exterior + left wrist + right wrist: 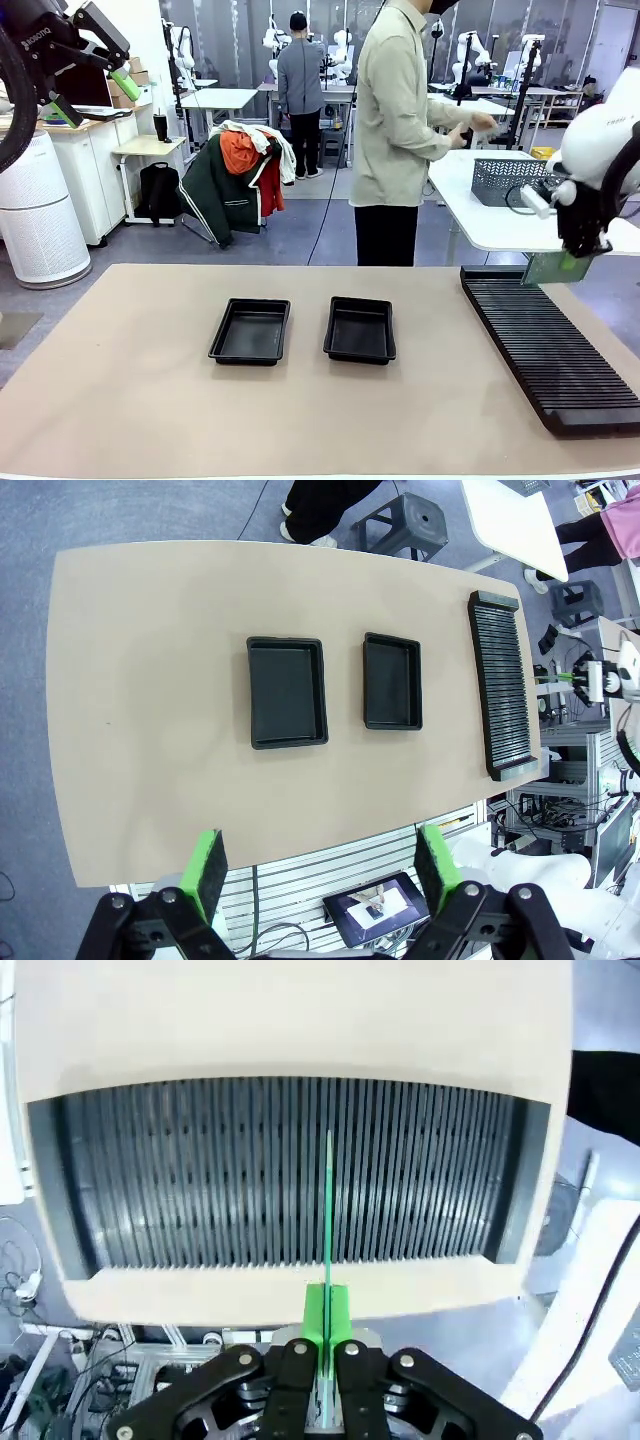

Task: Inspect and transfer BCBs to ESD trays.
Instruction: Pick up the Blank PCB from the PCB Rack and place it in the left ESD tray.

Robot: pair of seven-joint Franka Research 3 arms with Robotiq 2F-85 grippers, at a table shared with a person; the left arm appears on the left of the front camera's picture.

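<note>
Right hand (326, 1310) is clamped tight on a thin flat green circuit board (328, 1210), seen edge-on between the green pads. The board hangs over the long black ribbed slotted rack (290, 1170), near its far end in the front view. Can't tell if the lower edge sits in a slot. Left hand (320, 870) is spread wide, holds nothing, and is raised high above the beige desk (130, 400). The two shallow black plastic trays, left one (250, 335) and right one (360, 332), sit side by side mid-desk, well apart from the rack, both bare inside.

Progress, judged: early. One board is in grip and none is in a tray. Inspection and the carry to a tray are left. No other boards are seen in the rack.
</note>
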